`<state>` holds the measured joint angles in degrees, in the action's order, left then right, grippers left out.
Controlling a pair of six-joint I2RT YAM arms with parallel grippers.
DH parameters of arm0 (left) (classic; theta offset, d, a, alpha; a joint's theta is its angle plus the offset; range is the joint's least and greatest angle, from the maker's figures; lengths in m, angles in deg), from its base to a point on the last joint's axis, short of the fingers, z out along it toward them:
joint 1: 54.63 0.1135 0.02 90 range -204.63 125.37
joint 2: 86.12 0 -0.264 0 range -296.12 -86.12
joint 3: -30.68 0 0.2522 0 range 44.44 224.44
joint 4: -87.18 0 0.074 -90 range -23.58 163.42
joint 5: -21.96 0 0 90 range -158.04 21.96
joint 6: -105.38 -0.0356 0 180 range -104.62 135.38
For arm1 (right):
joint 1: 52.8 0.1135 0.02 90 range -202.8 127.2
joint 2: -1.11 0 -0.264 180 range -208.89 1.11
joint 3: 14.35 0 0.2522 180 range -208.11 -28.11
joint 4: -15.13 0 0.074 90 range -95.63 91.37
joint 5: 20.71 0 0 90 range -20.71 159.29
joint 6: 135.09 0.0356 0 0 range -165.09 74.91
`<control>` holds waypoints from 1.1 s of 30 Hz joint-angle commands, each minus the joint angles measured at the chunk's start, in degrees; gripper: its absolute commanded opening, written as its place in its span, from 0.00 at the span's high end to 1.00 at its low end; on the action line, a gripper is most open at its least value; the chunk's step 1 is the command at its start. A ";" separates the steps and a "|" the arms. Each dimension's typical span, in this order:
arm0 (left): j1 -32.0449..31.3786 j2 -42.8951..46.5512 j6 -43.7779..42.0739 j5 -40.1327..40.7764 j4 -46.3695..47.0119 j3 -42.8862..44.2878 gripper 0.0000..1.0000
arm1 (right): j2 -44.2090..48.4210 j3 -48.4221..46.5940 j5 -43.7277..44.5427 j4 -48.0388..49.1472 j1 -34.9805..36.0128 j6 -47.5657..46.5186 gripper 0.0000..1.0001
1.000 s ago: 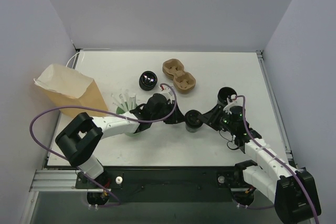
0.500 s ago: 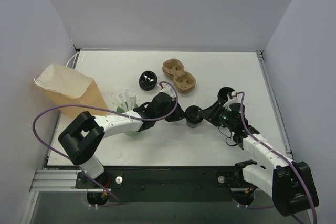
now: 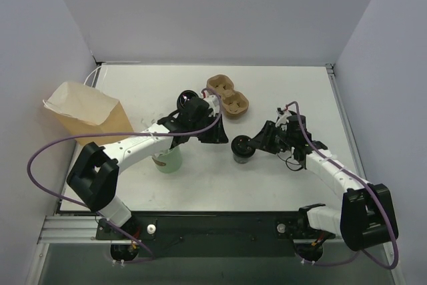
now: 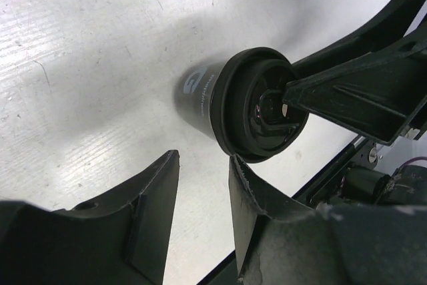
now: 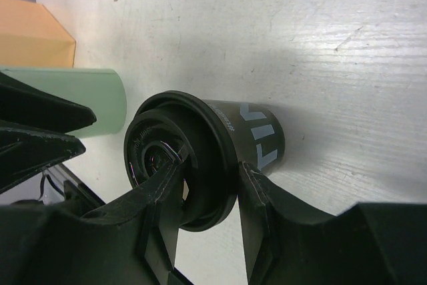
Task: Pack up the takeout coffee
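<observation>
Coffee (image 3: 241,148) stands on the table (image 3: 280,85) right of centre, below the carrier (image 3: 227,96) and well apart from the bag (image 3: 85,113).

Right gripper (image 3: 255,143) pinches the lid (image 4: 237,115) only. One of its fingers (image 5: 160,198) lies in the recess on top, the other against the outside of the rim. Nothing grips the body.

Left gripper (image 4: 204,159) hangs just beside the coffee, fingers spread, nothing between them. The tips stop short of the lid edge.

Risks from here:
- A lift by the rim alone puts the load on the lid's snap fit. The lid could pop off and the cup drop or spill.
- A hold so high and off-centre may let the cup swing or tip on any quick move.
- Both grippers crowd one small cup. If the left one closes or advances while the right one holds, the fingers may clash or knock the coffee over.
- The left arm passes over the green cup (image 3: 170,159), so a low sweep could topple it.
- Whether the coffee goes to the carrier or the bag cannot be told. Either way the left arm lies across the path.
</observation>
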<state>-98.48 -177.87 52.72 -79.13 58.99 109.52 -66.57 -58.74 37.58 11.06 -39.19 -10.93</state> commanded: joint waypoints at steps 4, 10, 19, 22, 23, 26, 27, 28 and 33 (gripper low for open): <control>1.23 -0.63 -5.26 -7.27 3.62 0.05 0.54 | -4.22 -0.92 -0.38 -19.09 1.16 -14.20 0.67; 1.32 -2.03 -5.26 -10.61 8.45 -2.23 0.53 | -3.95 -1.62 -2.31 -19.01 2.39 -16.22 0.67; 1.32 -3.88 -5.35 -10.09 11.36 -5.57 0.54 | -4.21 -1.27 -2.22 -18.04 2.57 -16.40 0.67; 1.40 -5.02 -5.26 -10.88 12.85 -6.28 0.54 | -4.30 -1.01 -2.31 -17.70 2.57 -16.40 0.67; 1.32 -5.28 -5.09 -10.97 13.55 -6.37 0.54 | -4.30 -0.83 -2.40 -17.52 2.57 -16.31 0.67; 1.14 -6.34 -4.82 -9.13 12.17 -6.72 0.62 | -4.56 -0.22 -1.61 -16.90 2.30 -15.70 0.67; 0.18 -6.60 -4.82 -5.73 10.67 -7.15 0.63 | -4.57 0.13 -1.00 -16.64 2.04 -14.22 0.68; -0.87 -6.52 -4.65 -3.35 8.13 -7.86 0.63 | -4.57 0.83 -0.56 -15.42 1.60 -13.33 0.68; -4.92 -3.62 -0.44 5.37 10.64 -18.82 0.65 | -2.38 7.77 1.80 -8.38 1.60 -5.86 0.68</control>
<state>-99.16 -179.57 51.00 -84.40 73.76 100.23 -67.65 -58.83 29.89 8.59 -38.17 -17.97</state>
